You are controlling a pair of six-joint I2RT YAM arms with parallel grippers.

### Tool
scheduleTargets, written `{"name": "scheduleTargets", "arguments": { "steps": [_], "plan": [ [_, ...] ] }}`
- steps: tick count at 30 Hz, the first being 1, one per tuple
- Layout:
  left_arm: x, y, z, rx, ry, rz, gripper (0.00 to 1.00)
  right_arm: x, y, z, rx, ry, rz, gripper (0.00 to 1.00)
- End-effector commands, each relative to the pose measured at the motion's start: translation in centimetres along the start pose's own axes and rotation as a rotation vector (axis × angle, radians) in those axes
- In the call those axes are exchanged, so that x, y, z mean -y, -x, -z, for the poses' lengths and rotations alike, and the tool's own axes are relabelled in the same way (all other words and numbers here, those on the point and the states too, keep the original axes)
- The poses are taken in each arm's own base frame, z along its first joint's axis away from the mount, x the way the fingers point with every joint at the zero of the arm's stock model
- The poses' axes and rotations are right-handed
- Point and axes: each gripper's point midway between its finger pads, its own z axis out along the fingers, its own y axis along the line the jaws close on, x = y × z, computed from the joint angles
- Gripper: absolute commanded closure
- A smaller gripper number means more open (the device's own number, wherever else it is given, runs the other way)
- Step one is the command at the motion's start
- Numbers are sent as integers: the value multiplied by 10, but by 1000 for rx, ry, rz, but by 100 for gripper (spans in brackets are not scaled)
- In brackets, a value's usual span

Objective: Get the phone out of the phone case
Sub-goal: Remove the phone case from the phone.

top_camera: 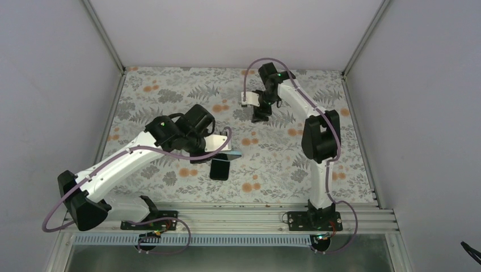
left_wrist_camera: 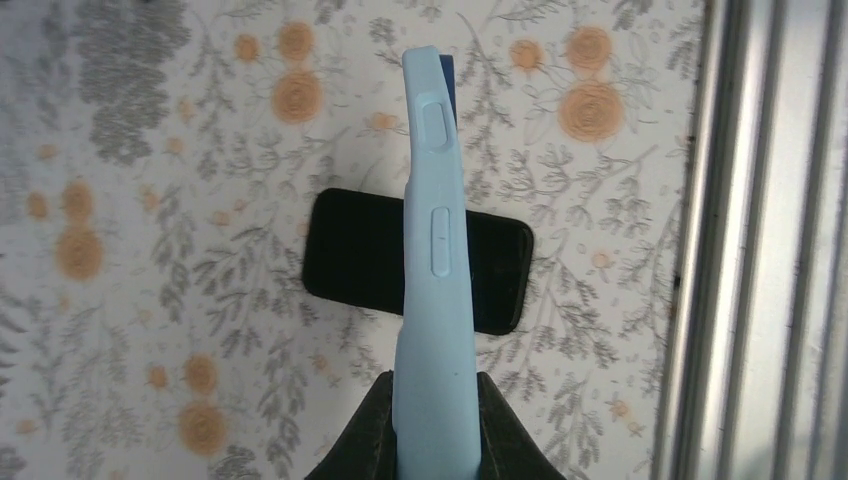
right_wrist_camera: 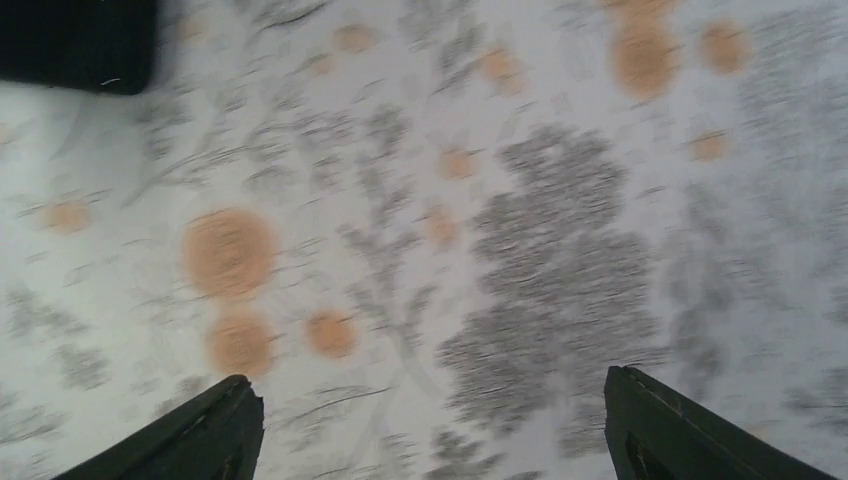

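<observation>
My left gripper (top_camera: 222, 152) is shut on a light blue phone case (top_camera: 232, 154) and holds it above the table. In the left wrist view the case (left_wrist_camera: 437, 260) stands edge-on between my fingertips (left_wrist_camera: 366, 440), side buttons facing the camera. The black phone (top_camera: 219, 169) lies flat on the flowered table just below the case, apart from it; it also shows in the left wrist view (left_wrist_camera: 355, 250), partly hidden behind the case. My right gripper (top_camera: 260, 115) is open and empty over the far middle of the table, its fingers (right_wrist_camera: 205, 435) wide apart.
The flowered tablecloth (top_camera: 272, 153) covers the table. Aluminium rails (top_camera: 255, 212) run along the near edge, close to the phone. White walls stand on three sides. A dark object (right_wrist_camera: 75, 45) sits at the top left corner of the right wrist view; I cannot tell what it is.
</observation>
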Motion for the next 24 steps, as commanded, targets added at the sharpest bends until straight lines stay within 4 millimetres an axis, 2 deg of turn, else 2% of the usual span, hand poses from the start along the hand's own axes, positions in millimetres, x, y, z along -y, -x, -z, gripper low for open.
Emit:
{"name": "scheduleTargets", "arguments": {
  "steps": [1,4,7,9,13,19,24],
  "plan": [
    [-33,20,13,87,174,-28,98,-42,17,24,80,12,43,14],
    [-45,26,4,91,196,-46,98,-72,29,32,115,-16,62,13],
    [-54,30,-8,80,178,-53,98,-100,36,32,152,12,47,14],
    [-58,34,-12,88,157,-59,98,-107,39,35,183,-13,47,14],
    [-65,40,-16,98,140,-63,98,-109,40,40,212,-61,53,15],
    [-74,43,-11,121,167,-52,98,-112,44,40,235,-49,57,16],
    [-77,45,-9,142,160,-41,98,-103,53,44,270,-82,55,19]
  ]
}}
